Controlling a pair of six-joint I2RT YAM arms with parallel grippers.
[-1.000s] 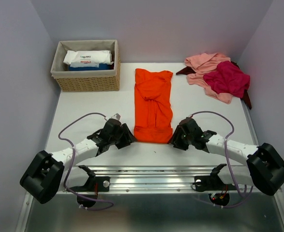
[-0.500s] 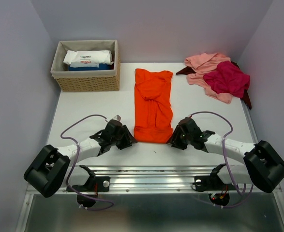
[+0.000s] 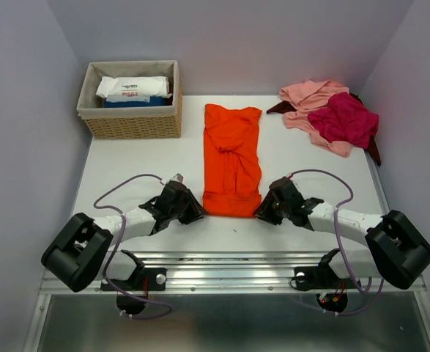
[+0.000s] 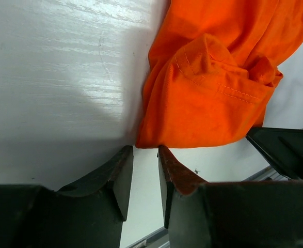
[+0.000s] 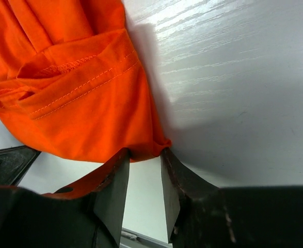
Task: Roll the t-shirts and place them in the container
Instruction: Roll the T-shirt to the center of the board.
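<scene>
Spreading across most of the top view, the white table (image 3: pixel 127 161) carried everything else. An orange t-shirt (image 3: pixel 233 158) lay along its middle, folded into a long narrow strip that ran from the far side toward the arms, with wrinkles bunched at its centre and its near hem a doubled, stitched edge. At the far right corner sat a loose heap well apart from it: a salmon pink t-shirt (image 3: pixel 310 95) underneath, a magenta t-shirt (image 3: pixel 344 119) crumpled on top, and a dark maroon t-shirt (image 3: pixel 374 150) showing at the heap's edges. A woven wicker basket (image 3: pixel 134 125) stood at the far left corner, holding white packets (image 3: pixel 132 88).

Both arms reached low over the table toward the strip's near end. The left gripper (image 3: pixel 195 213) sat at the near left corner of the hem, the right gripper (image 3: pixel 262 213) at the near right corner.

From the left wrist, the left gripper (image 4: pixel 145 150) had its fingers parted by only a narrow slot, and the shirt's corner (image 4: pixel 208 103) lay just at the tips, not clamped. From the right wrist, the right gripper (image 5: pixel 144 152) was likewise slightly parted, the hem corner (image 5: pixel 89 103) dipping into the mouth of the gap, with bare table visible between the fingers.
</scene>
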